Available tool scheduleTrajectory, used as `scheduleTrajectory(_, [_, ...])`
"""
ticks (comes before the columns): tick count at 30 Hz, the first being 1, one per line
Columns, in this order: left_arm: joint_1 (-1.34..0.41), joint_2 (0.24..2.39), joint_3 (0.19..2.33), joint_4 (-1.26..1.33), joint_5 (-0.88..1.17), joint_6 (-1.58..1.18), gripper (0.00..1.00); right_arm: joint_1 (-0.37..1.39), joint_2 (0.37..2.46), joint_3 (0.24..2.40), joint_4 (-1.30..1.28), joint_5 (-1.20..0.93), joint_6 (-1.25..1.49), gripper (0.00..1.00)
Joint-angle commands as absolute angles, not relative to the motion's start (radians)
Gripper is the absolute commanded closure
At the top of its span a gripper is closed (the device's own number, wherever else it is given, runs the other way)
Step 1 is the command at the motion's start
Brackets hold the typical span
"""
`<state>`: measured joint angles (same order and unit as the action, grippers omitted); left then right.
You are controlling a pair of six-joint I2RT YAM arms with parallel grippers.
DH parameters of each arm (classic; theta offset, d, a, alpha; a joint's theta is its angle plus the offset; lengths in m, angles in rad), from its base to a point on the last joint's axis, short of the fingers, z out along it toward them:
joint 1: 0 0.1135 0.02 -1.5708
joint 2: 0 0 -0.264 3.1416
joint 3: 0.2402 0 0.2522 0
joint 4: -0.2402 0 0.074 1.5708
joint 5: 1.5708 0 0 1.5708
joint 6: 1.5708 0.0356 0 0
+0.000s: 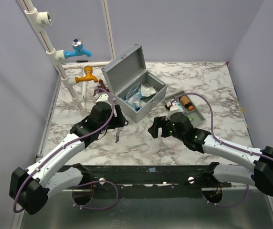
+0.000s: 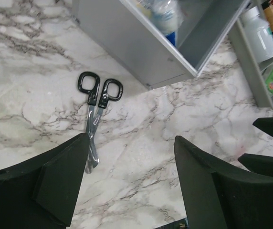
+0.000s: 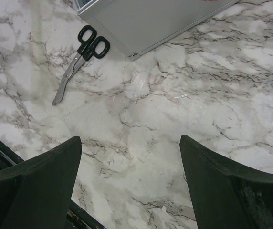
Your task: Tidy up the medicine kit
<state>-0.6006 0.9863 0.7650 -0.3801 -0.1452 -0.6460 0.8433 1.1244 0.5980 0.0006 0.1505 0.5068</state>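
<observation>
Left wrist view shows you black-handled steel scissors [image 2: 96,114] lying flat on the veined marble table [image 2: 31,71], blades beside one finger of your left gripper [image 2: 131,140], whose jaws stand apart. Your right gripper [image 3: 131,140] gapes wide over marble. The boxy grey metal medicine kit [image 1: 153,102] stands mid-table with its lid raised, its compartmented tray [image 1: 198,116] just beside it.

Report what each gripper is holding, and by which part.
Nothing is held. The left gripper and right gripper both stand open and empty; the scissors lie loose on the table.
</observation>
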Motion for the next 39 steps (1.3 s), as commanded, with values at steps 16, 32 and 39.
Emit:
scheduleTrajectory(16, [-0.456,1.280,0.652,-0.287,-0.003,-0.676,0.30,0.844,1.199,0.613,0.086,0.039,0.530,0.17])
scheduleTrajectory(32, [-0.514,1.433,0.695,-0.317,-0.031,-0.626,0.45,0.844,1.252,0.608,0.114,0.027,0.537,0.18])
scheduleTrajectory(39, [-0.543,1.466,0.725,-0.363,-0.084,-0.627,0.52,0.844,1.251,0.595,0.121,0.029,0.548,0.18])
